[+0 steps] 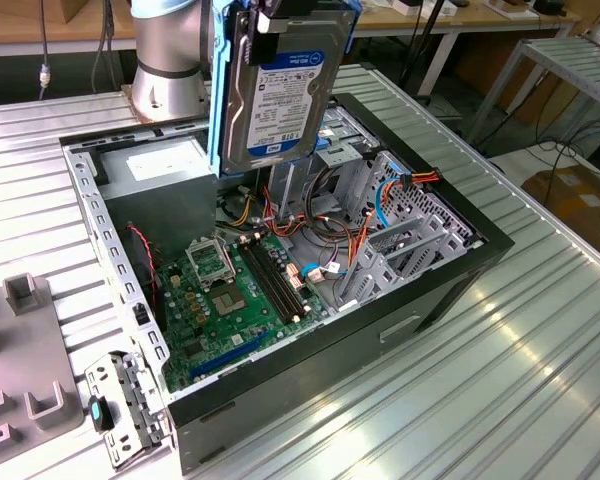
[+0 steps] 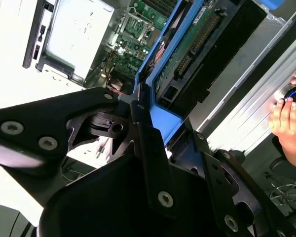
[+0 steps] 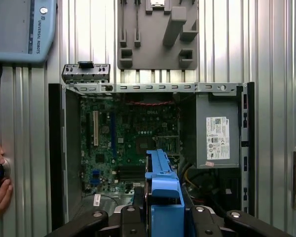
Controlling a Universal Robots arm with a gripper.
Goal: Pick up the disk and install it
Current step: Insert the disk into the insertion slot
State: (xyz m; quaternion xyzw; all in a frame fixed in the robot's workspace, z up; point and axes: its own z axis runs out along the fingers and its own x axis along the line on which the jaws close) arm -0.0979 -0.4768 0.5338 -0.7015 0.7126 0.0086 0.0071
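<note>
**Disk held over the open computer case**

The rectangular silver metal disk [image 1: 280, 90], with a white label, a blue top band and a blue plastic carrier frame along its edges, hangs in the air on edge. Its label faces the exterior view. It sits over the far part of the open case, above the cables between the motherboard and the power-supply box.

The black gripper [image 2: 160, 123] has it. In the second wrist view the jaws are closed narrowly on the blue frame, with 1 of the black fingers [image 2: 145, 143] pressed flat against the plastic. The disk's green circuit-board underside also shows in that view.

Below the disk, the black open-topped computer case [image 1: 450, 290] lies on its side. The green motherboard [image 1: 220, 300] covers its floor. The larger grey power-supply box [image 1: 160, 165] with a white sticker sits in the far corner, toward the exterior view's left. The silver perforated drive cage [image 1: 400, 230] stands toward the exterior view's right, with orange, blue and red cables running past it.

The case rests on a ribbed silver metal table [image 1: 520, 380]. A flat grey fixture plate [image 1: 30, 370] and a small silver bracket [image 1: 120, 405] lie beside the case at the exterior view's left. The arm's silver cylindrical base [image 1: 170, 60] stands behind the case. A person's hand [image 2: 288, 116] rests on a round button at the table's edge.
</note>
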